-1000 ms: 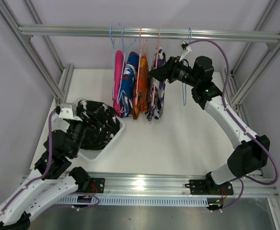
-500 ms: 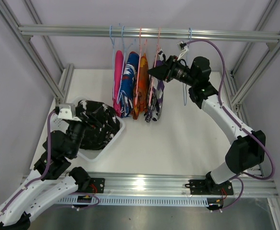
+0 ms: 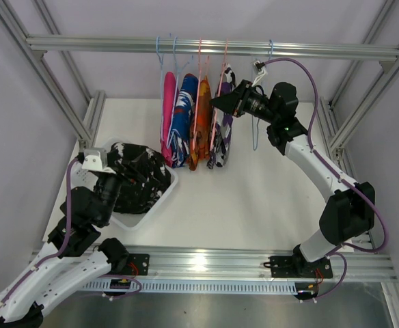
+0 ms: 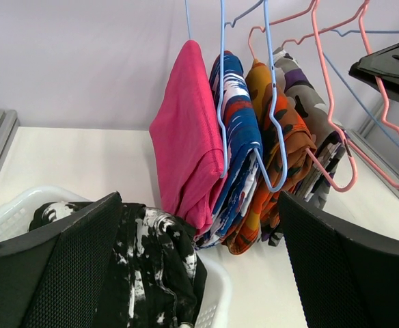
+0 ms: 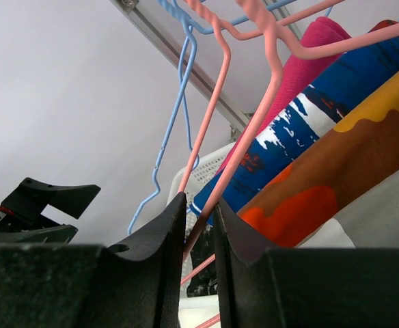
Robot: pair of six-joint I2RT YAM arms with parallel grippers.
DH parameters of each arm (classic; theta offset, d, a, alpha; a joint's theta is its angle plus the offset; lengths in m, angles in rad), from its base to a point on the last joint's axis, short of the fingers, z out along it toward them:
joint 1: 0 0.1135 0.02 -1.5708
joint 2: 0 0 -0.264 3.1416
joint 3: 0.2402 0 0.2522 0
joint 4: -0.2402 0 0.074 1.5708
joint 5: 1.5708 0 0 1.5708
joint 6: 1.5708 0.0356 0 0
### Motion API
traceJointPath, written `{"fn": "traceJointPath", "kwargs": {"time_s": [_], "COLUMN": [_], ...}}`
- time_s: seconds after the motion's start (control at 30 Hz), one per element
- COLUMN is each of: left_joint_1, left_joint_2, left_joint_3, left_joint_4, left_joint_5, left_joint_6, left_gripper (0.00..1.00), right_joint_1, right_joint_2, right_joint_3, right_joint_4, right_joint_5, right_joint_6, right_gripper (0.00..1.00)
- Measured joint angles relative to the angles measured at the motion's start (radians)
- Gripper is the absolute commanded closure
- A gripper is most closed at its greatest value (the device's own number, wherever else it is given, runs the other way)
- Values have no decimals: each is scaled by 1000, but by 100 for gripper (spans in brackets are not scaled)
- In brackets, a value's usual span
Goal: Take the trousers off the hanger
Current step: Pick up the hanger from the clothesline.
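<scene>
Looking out from my bases at the near table edge, left side first. Left gripper (image 4: 198, 199) hangs above the white basket (image 3: 135, 220), fingers spread wide apart, nothing between them. In the basket lie the black trousers with white specks (image 3: 142, 175), crumpled in a heap and off any hanger.

Past the basket, over the white table (image 3: 274, 184), four garments hang side by side, each folded over a wire hanger. Left to right in the top view:
- pink trousers (image 4: 186, 140), on a blue hanger
- blue-white-red patterned trousers (image 4: 237, 130), touching the pink pair
- orange trousers (image 4: 276, 130), pressed against the patterned pair
- dark purple-white patterned trousers (image 4: 296, 82), the last of the row, on the pink hanger (image 5: 249, 126)

Right arm reaches up and left to the row's right end. Right gripper (image 5: 198, 205) is clamped on the pink hanger: the wrist view shows the thick pink wire running down into the narrow slot between my two fingers, which stand nearly together around it. The purple-white pair hangs just below and left of that grip, tilted against the orange pair.

An empty blue hanger (image 3: 254, 140) dangles just beside my right wrist, on its left side.

Farthest back, all the hooks sit on the aluminium rail (image 3: 117, 45) spanning the frame.
</scene>
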Motion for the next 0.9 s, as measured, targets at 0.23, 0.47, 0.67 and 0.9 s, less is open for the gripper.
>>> {"fn": "traceJointPath", "kwargs": {"time_s": [0.23,0.47,0.67,0.9], "left_joint_1": [-2,-2,-2,-2], "left_joint_2": [0,0,0,0], "left_joint_3": [0,0,0,0], "left_joint_4": [0,0,0,0], "left_joint_5": [3,3,3,3], "left_joint_6": [0,0,0,0], "left_gripper": [0,1,1,1], "right_joint_1": [0,0,4,9], "right_joint_2": [0,0,0,0], "right_joint_3": [0,21,53,97], "right_joint_4": [-5,-46,-107,-185], "right_joint_5": [2,6,7,8], "right_joint_6": [6,5,4,-3], "right_gripper": [100,100,100,100]}}
